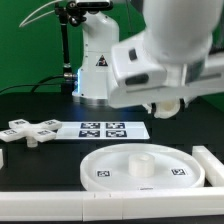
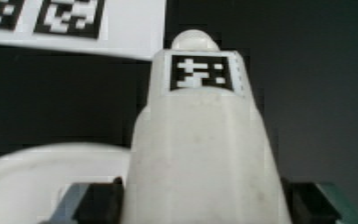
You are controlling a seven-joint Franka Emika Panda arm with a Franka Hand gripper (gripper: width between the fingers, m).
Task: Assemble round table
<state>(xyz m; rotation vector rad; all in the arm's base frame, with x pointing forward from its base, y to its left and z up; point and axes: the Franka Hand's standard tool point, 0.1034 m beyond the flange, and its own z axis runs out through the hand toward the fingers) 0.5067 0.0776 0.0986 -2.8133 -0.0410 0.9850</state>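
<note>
The large rimmed round disc (image 1: pixel 140 165) lies flat on the black table with a raised hub (image 1: pixel 143 163) in its middle. My gripper (image 1: pixel 165 101) hangs above and behind the disc, toward the exterior view's right. In the wrist view my gripper (image 2: pixel 202 203) is shut on the short thick post (image 2: pixel 202 130), which carries a square tag (image 2: pixel 202 72) near its far end. The dark fingers (image 2: pixel 87 203) press on both of its sides. A piece of the disc (image 2: pixel 43 170) shows beside the post. The cross-shaped piece (image 1: pixel 30 130) lies at the exterior view's left.
The marker board (image 1: pixel 100 130) lies between the cross-shaped piece and the arm's base, and shows in the wrist view (image 2: pixel 51 20) too. A long white rail (image 1: pixel 40 205) runs along the front, another (image 1: pixel 210 165) stands at the disc's right. The arm's base (image 1: pixel 95 70) is behind.
</note>
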